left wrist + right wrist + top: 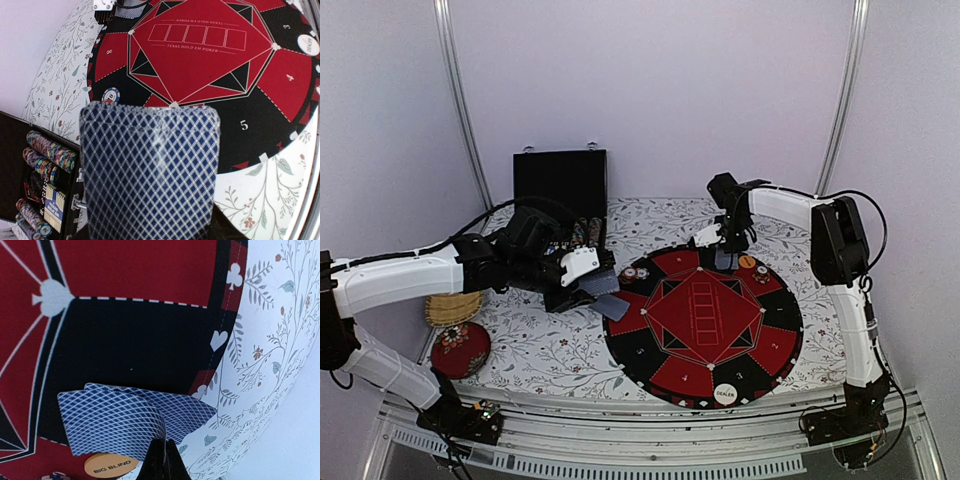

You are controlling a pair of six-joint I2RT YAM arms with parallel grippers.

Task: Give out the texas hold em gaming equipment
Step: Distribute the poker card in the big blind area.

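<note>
From above, a floral cloth (550, 345) under white walls carries the round mat (650, 352). The left gripper (588, 292) is held high beside the mat's left rim, pinching a card stack (612, 306), and the right gripper (725, 250) bends down over the far rim. In the left wrist view the diamond-backed card stack fills the foreground and hides the fingers. In the right wrist view dark fingertips (162, 462), cut off at the frame's bottom, clamp two bowed cards (120, 420) over the mat's edge beside the BIG BLIND button (111, 463).

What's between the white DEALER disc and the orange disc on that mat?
A few poker chips. The top view shows them on the printed surface of the round red-and-black mat between the white DEALER disc and the orange disc.
</note>
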